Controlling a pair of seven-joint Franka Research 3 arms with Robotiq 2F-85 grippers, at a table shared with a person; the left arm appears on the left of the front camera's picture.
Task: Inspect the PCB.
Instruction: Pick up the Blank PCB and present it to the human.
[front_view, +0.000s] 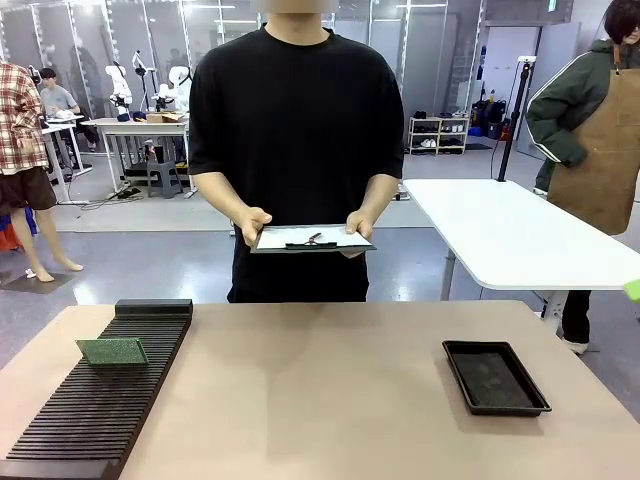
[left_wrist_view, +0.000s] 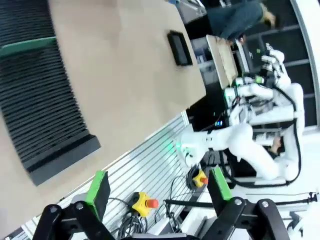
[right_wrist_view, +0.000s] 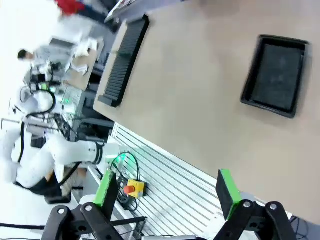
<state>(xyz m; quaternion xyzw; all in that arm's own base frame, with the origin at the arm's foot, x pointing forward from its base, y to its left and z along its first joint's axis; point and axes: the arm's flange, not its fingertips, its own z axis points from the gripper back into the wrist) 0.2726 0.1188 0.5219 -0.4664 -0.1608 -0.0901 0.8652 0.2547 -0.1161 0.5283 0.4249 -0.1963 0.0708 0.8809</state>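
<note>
A black slotted rack (front_view: 90, 420) lies left on the table (front_view: 320, 400), a shallow black tray (front_view: 495, 378) right, and a clipboard (front_view: 290, 237) is held beyond.

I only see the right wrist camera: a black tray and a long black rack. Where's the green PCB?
Observer: The PCB sits in the slotted rack, toward its far end.
Operator: Is anybody holding something?
Observer: The person across the table holds a clipboard in both hands.
Operator: What about the other gripper?
Observer: The left gripper is open, holding nothing.
</note>
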